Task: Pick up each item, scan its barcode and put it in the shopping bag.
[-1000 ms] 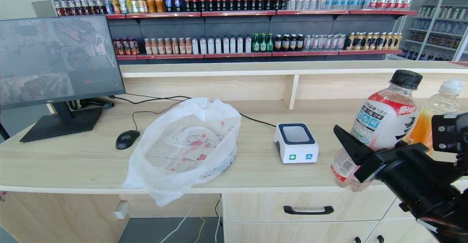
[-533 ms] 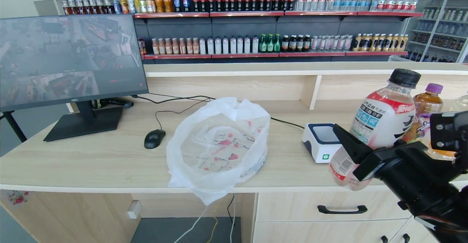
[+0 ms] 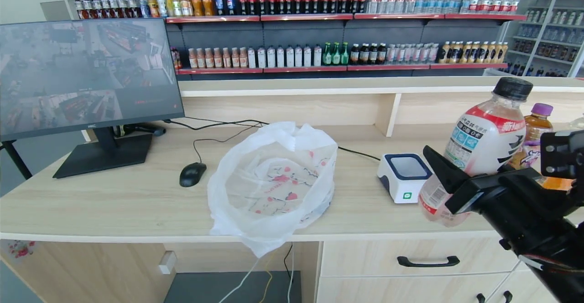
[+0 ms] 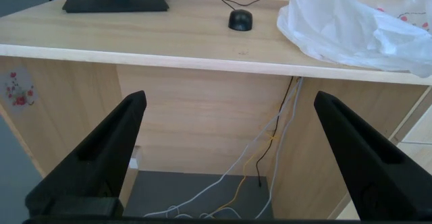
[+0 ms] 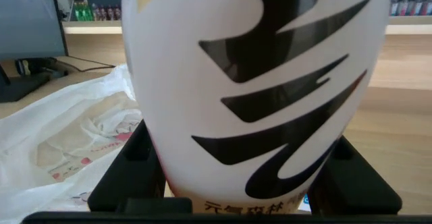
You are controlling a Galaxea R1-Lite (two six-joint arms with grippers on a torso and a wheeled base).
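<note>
A shop checkout is shown. Across the top of the frame, shelves [image 3: 296,18] are lined with drink bottles [image 3: 283,56], and more racks [image 3: 547,33] are seen at upper right. Below, a wooden counter [image 3: 114,202] is fitted with a monitor [image 3: 86,75], a scanner [image 3: 404,177] and a bag [image 3: 273,184].

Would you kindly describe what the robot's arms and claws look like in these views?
Both claws are matte black. The left claw has two long, flat fingers tapering to wedge-shaped tips. The right claw has the same angular black fingers, one with small silver screw heads. The right arm behind it is black too, with a pale band lower down.
</note>
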